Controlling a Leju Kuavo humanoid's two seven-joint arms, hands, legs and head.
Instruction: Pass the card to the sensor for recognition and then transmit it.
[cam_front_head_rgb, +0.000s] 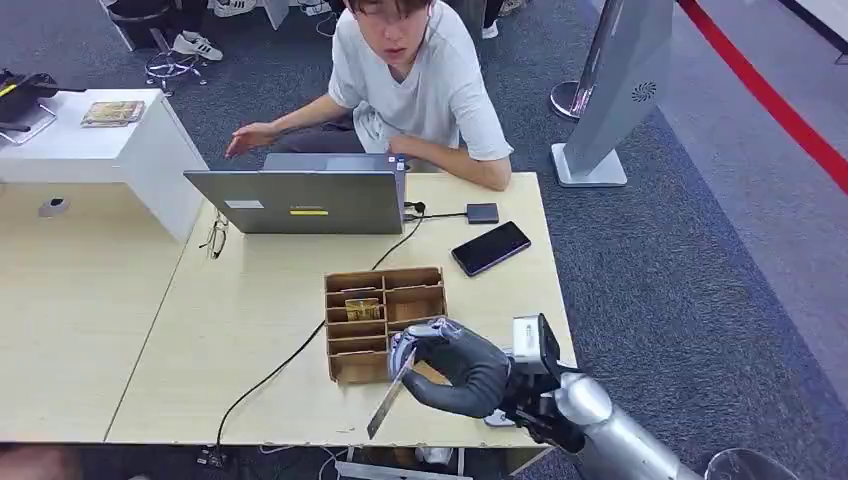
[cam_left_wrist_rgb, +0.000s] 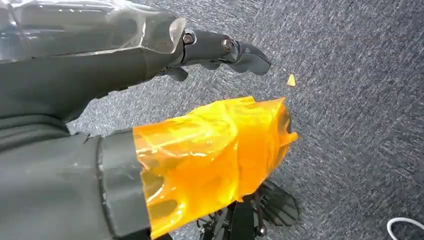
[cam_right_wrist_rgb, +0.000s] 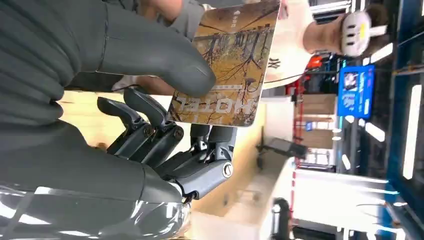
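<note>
At the near right corner of the pale wooden table (cam_front_head_rgb: 250, 330), the right hand (cam_front_head_rgb: 455, 365) holds the card (cam_front_head_rgb: 390, 398) pinched between the thick thumb and the darker fingers, lifted off the tabletop and hanging edge-on toward the head camera, just in front of the wooden organizer (cam_front_head_rgb: 385, 320). The right wrist view shows the grip better: the thumb (cam_right_wrist_rgb: 165, 65) lies across the printed face of the card, which carries a tree picture and the word HOTEL, while the fingers (cam_right_wrist_rgb: 150, 125) back it from behind, leaving most of the card free, probably so the bare part can be offered to a reader. The organizer's slots stand upright and open upward, which suits cards being drawn out by an edge; another card (cam_front_head_rgb: 362, 308) sits in one of its compartments. Beyond it are an open laptop (cam_front_head_rgb: 300, 200), a phone (cam_front_head_rgb: 490, 247) and a small dark box (cam_front_head_rgb: 482, 212) on a cable, which may be the sensor, though that cannot be told for sure. A person (cam_front_head_rgb: 400, 90) sits behind the table, well placed to receive the card. The left hand (cam_left_wrist_rgb: 150, 125) hangs over the grey carpet, holding nothing, its fingers loosely apart and its thumb wrapped in orange film.
</note>
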